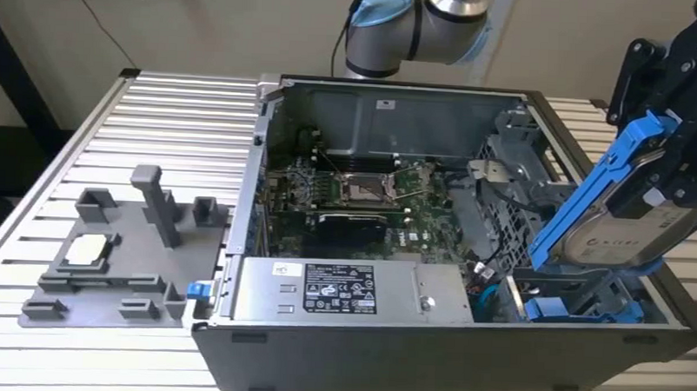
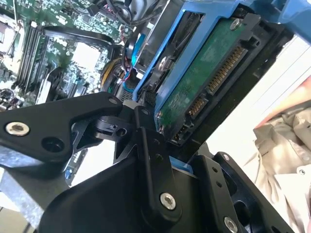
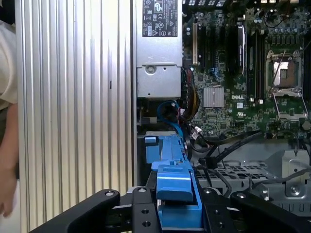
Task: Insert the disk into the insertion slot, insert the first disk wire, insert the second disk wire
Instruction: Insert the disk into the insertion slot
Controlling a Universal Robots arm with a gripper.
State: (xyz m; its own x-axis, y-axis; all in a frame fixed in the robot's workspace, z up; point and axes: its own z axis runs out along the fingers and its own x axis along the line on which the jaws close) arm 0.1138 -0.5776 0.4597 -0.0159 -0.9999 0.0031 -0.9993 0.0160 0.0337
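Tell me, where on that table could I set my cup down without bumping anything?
Free: bare slats of the table behind the grey fixture plate, on the exterior view's left of the open computer case. Crowded: inside the case, and on the exterior view's right, where the disk hangs.

The exterior view is evenly, softly lit; the ribbed tabletop (image 1: 154,110) gleams pale while the inside of the computer case (image 1: 386,119) sits in shade. In the second wrist view, glare whitens the area beside the disk (image 2: 204,77).
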